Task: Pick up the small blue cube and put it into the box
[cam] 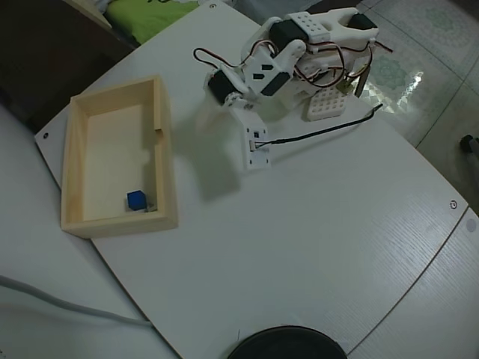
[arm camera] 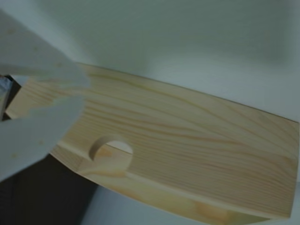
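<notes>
The small blue cube (cam: 135, 200) already lies inside the box (cam: 166, 161), on its floor in the corner nearest the worktop's front edge in the overhead view, just beside the long wall that faces the arm. The box sits at the worktop's (cam: 314, 247) left edge, its long axis running front to back, with the small notch in that arm-side wall toward the far end.

The gripper (cam: 254, 153) is well apart from the cube, to the right of the box and over bare worktop, so the cube lies to its left and toward the front edge. The arm is folded back near its base at the worktop's far edge, with the wrist pointing down and forward. The wrist view looks across at the box's outer wooden wall and its round notch, with blurred pale fingers (arm camera: 40, 108) at the left.

The gripper holds nothing; whether its jaws are parted or closed I cannot tell. By my judgement the placing is done.
</notes>
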You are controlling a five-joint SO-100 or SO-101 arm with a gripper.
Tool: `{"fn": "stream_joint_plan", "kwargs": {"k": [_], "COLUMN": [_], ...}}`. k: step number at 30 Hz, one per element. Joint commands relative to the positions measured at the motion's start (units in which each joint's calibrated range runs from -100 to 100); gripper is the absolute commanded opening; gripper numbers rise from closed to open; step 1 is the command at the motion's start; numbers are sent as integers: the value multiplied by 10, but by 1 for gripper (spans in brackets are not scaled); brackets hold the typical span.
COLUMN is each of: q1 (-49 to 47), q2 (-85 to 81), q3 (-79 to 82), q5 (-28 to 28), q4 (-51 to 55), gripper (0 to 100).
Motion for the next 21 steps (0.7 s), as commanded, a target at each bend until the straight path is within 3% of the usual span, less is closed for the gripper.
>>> {"fn": "stream_joint_plan", "kwargs": {"k": [1, 21], "q1": [-2, -53], "q2": [-5, -5], "q3": [10, 10], "q5": [1, 0], "q4": [1, 1], "gripper": [1, 1]}}
